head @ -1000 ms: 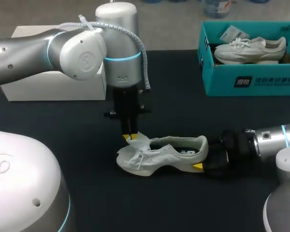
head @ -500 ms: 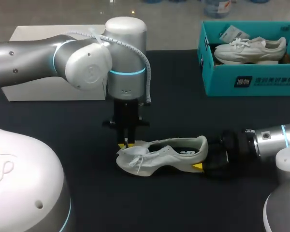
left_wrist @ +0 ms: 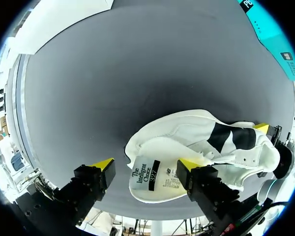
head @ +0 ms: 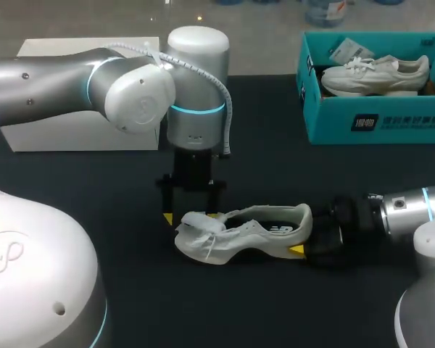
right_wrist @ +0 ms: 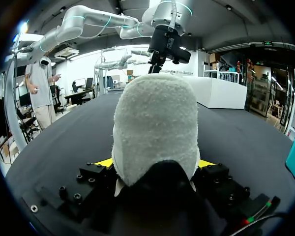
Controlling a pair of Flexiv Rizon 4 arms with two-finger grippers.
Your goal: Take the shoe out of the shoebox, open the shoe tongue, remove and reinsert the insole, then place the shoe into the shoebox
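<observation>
The white shoe (head: pixel 246 230) lies on the dark bench (head: pixel 130 290), out of the shoebox (head: pixel 333 116). The right fingers (head: pixel 296 250) pinch its heel (right_wrist: pixel 155 123); the left fingers (head: pixel 167 218) stand wide open astride its tongue (left_wrist: pixel 150 177), holding nothing

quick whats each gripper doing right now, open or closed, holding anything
left gripper: open, jaws on either side of the tongue, not clamping it
right gripper: closed on the shoe at its heel
</observation>
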